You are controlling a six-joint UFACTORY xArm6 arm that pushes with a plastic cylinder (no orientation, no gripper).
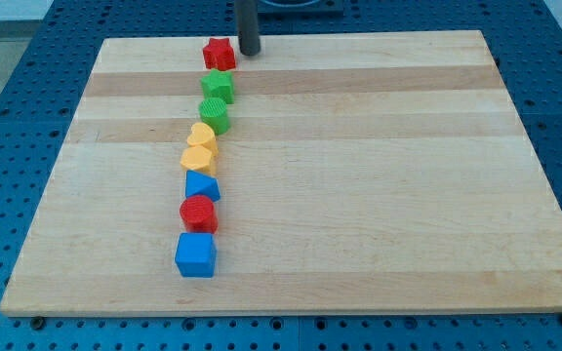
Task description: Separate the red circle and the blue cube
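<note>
My tip (250,53) stands at the view's top edge of the wooden tabletop (379,175), just to the view's right of the red star (219,53), close beside it; whether they touch cannot be told. There is no hand on this arm, only the dark rod, so nothing opens or closes.

The blocks run in one line down the tabletop. Below the red star sits the green star (218,86), then the green cylinder (214,114) touching it. Next come the yellow heart (202,136) and a second yellow block (198,159), pressed together. Under them lies the blue triangle (202,185).

The red circle (199,213) sits right below the blue triangle, touching it, and the blue cube (195,254) follows at the line's lower end, against the red circle. The two are well apart from my tip, with the six other blocks lying between. The tabletop rests on a blue perforated surface (8,117).
</note>
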